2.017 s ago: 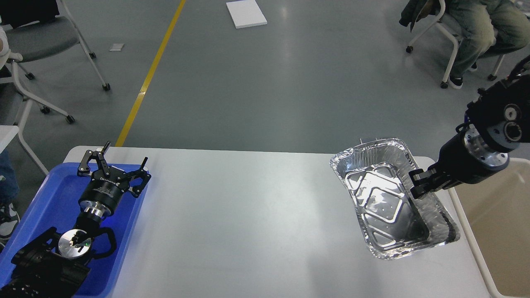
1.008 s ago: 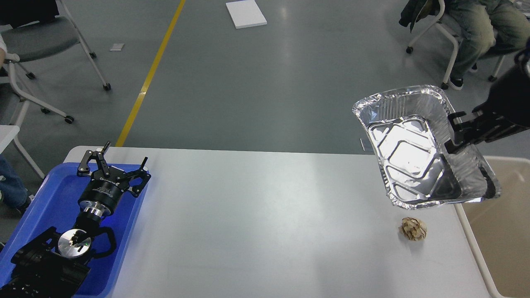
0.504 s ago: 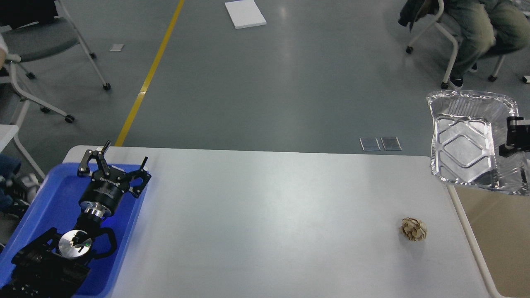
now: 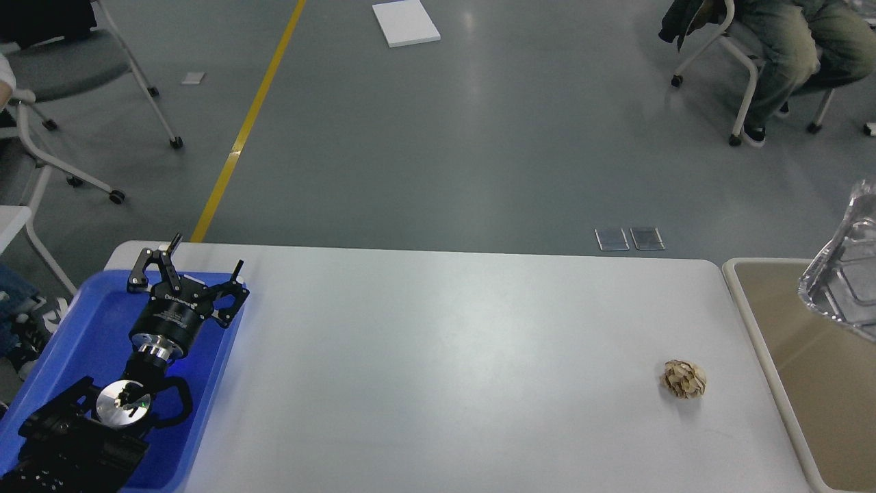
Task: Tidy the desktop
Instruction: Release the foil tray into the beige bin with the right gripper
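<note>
The desktop (image 4: 438, 356) is a large white-grey tabletop with rounded corners. A small crumpled brown paper ball (image 4: 683, 380) lies on it near the right edge. My left gripper (image 4: 186, 274) is open and empty, hovering over the far end of the blue tray (image 4: 82, 342) at the left. A silver foil tray (image 4: 845, 274) hangs in the air at the right edge of the view, above the beige bin (image 4: 794, 356). My right gripper is out of view.
Rolling chairs (image 4: 82, 82) stand on the grey floor at the far left, and a seated person (image 4: 787, 41) is at the far right. A yellow floor line (image 4: 246, 123) and a white board (image 4: 406, 22) lie beyond the table.
My right arm lifted the foil tray off the desktop and carried it right, over the bin, leaving the view. The paper ball was uncovered. The left arm has not moved.
</note>
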Robot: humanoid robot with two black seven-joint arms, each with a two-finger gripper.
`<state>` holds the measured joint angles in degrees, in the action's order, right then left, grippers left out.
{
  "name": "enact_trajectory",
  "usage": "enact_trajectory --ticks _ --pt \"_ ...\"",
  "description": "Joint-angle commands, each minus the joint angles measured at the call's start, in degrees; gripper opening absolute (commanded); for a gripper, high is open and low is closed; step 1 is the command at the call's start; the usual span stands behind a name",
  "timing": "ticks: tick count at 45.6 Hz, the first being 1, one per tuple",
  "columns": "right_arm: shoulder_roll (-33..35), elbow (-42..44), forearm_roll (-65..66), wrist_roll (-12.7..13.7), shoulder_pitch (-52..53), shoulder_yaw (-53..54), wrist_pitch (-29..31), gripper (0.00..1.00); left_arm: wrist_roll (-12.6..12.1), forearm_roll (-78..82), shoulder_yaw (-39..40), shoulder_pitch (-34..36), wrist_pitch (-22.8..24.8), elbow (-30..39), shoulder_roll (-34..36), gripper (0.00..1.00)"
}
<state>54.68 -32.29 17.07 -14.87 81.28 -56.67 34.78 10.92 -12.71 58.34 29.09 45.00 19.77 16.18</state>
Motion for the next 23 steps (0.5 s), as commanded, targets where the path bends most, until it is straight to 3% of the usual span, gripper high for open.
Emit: enact_trajectory --ticks 1,9,23 --pt "-0.1 4.3 -9.0 0.3 -15.0 3.6 -10.3 0.00 0.0 0.0 0.0 0.0 0.0 0.0 0.0 1.00" --pt "-2.6 6.0 -10.4 0.2 -21.4 3.8 -14.8 0.00 0.1 0.0 0.0 0.0 0.0 0.0 0.0 1.00" --pt "-9.1 15.1 -10.3 0.4 -29.7 9.1 -16.1 0.00 0.1 0.0 0.0 0.0 0.0 0.0 0.0 1.00"
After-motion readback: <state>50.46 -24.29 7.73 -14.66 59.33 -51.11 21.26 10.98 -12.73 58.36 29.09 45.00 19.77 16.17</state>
